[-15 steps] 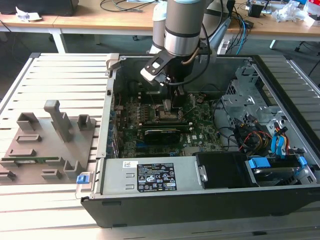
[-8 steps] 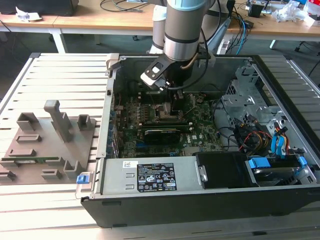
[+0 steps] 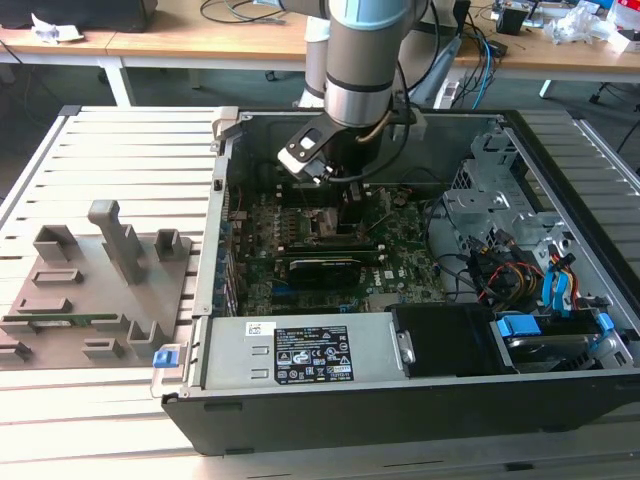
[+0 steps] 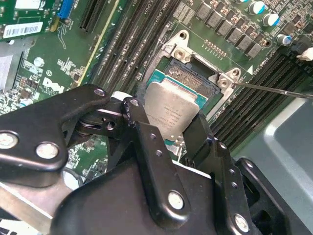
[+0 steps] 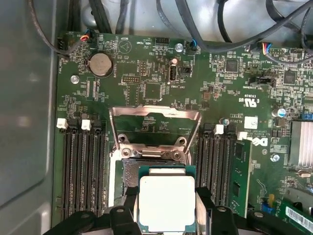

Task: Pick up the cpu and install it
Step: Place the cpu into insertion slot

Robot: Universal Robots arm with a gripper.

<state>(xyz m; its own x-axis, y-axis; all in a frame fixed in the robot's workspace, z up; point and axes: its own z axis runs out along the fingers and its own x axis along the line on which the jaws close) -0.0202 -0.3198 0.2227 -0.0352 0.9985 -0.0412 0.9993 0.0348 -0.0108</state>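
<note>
Gripper: we see it clamped on the cpu.
Progress: pickup done; cpu over open socket, motherboard centre; seating, we judge, unfinished.

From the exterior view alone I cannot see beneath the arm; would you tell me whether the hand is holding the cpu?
Observer: Yes, in both wrist views the hand is shut on the cpu, fingers against two opposite edges.
Operator: Thank you; what lies beneath it?
Observer: The socket, with its load plate swung up and bare contacts showing beside the cpu.
Operator: Is the cpu seated?
Observer: I cannot tell; it covers only part of the socket.
</note>
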